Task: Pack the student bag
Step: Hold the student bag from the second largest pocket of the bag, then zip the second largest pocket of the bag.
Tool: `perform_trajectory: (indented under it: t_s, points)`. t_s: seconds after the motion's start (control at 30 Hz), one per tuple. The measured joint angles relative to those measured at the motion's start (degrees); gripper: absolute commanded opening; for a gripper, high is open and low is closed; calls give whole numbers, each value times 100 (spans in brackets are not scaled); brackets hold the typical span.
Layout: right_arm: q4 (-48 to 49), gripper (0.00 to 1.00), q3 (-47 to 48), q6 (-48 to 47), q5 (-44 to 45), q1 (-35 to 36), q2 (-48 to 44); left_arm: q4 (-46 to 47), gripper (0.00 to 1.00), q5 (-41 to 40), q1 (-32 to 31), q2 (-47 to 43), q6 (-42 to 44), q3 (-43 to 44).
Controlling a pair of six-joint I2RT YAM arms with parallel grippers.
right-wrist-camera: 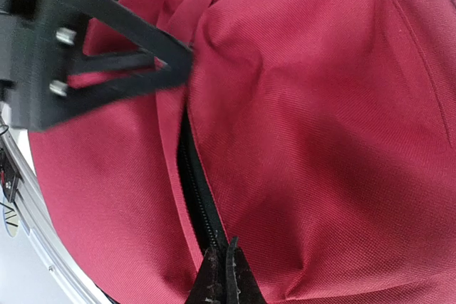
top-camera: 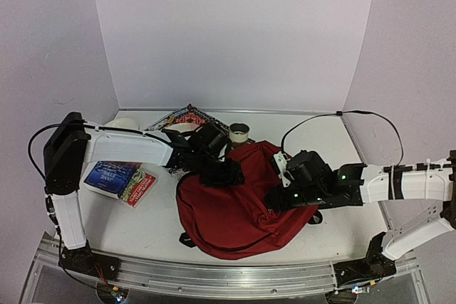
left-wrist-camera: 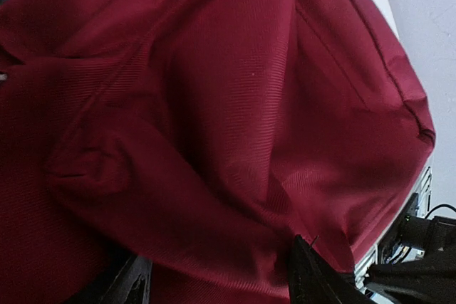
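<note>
The student bag (top-camera: 235, 215), a big dark-red backpack, lies slumped in the middle of the table. My left gripper (top-camera: 221, 173) hangs over its upper left part. In the left wrist view its fingers (left-wrist-camera: 313, 279) stand open and apart, with folded red fabric (left-wrist-camera: 214, 140) filling the space beyond them. My right gripper (top-camera: 280, 198) rests on the bag's right side. In the right wrist view it (right-wrist-camera: 224, 275) is shut, pinching the bag where the black zipper (right-wrist-camera: 196, 183) runs into its tips. The left gripper's black finger (right-wrist-camera: 107, 55) shows there too, above the zipper opening.
Two books (top-camera: 120, 179) lie left of the bag under the left arm. A tape roll (top-camera: 239, 133), a patterned flat item (top-camera: 189, 116) and a white round thing (top-camera: 125, 124) sit behind the bag. A metal rail (top-camera: 228, 280) runs along the near edge.
</note>
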Motion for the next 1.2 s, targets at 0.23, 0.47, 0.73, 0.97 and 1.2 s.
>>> perform_trajectory:
  t_s: [0.23,0.47,0.73,0.97,1.2]
  points:
    - [0,0,0,-5,-26,11,0,-39,22,22,-42,354,-144,320]
    - [2,0,-195,84,-33,11,-231,-107,0,-120,30,458,-115,442]
    - [127,0,-898,486,64,7,-979,1,0,248,171,456,-194,458]
    - [161,0,-1044,837,337,9,-1100,70,8,483,249,420,-299,456]
    - [-647,0,-510,853,1056,10,-882,288,35,322,194,46,-326,54]
